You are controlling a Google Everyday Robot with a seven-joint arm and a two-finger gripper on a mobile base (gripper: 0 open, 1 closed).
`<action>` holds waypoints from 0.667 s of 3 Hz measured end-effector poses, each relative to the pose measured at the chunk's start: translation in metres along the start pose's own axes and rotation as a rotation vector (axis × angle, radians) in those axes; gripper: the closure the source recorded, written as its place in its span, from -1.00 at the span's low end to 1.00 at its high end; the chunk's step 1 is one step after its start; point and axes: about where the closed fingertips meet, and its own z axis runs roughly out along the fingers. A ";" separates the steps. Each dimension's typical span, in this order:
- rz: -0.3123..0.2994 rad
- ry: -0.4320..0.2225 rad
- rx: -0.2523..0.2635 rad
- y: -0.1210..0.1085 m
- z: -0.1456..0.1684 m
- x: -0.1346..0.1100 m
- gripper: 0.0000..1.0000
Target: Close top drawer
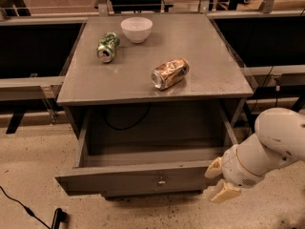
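Note:
The top drawer (138,179) is pulled far out of the grey cabinet. Its long flat grey front has one small round metal knob (161,181) at the centre, and its shallow box is empty inside. My gripper (217,180) is at the right end of the drawer front, low near the floor, on a bulky white arm (271,144) that comes in from the right. Two tan fingers (224,192) show, one above the other, right at the panel's right end.
On the cabinet top (214,75) lie a green can (107,46) on its side, a white bowl (137,29) and a crushed brown can (169,73). A black cable (21,205) runs over the speckled floor at lower left. Dark benches flank the cabinet.

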 end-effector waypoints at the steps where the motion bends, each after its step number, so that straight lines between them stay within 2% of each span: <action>1: 0.000 0.000 0.000 0.000 0.000 0.000 -1.00; 2: 0.000 0.000 0.000 0.000 0.000 0.000 -1.00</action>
